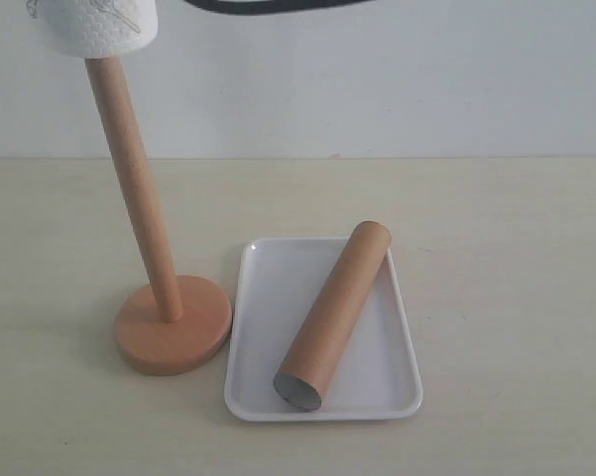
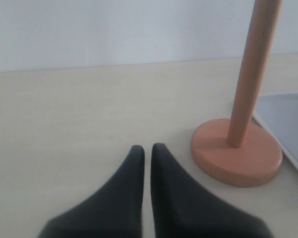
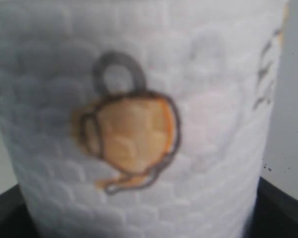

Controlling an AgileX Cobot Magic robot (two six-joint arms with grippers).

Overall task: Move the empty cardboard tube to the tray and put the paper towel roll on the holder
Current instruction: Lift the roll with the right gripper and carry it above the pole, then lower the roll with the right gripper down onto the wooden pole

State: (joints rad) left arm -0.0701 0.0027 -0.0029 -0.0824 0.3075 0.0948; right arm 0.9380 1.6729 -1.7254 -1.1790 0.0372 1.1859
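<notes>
The paper towel roll [image 1: 97,25] sits at the upper left of the exterior frame, its lower end at the top of the holder [image 1: 137,198] pole. It fills the right wrist frame, gripped between the widely spread fingers of the right hand [image 3: 141,218]. The left hand [image 2: 148,148] is closed and empty, above the surface [image 1: 516,297] near the holder base. The empty cardboard tube [image 1: 334,315] lies diagonally in the tray [image 1: 263,337], lower centre.

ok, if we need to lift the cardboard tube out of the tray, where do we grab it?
Probably mid-length on the cardboard tube, coming from above with the jaws across its width. It lies flat and diagonal in the tray, so both long sides are bare there, while its ends sit close to the rim.
</notes>
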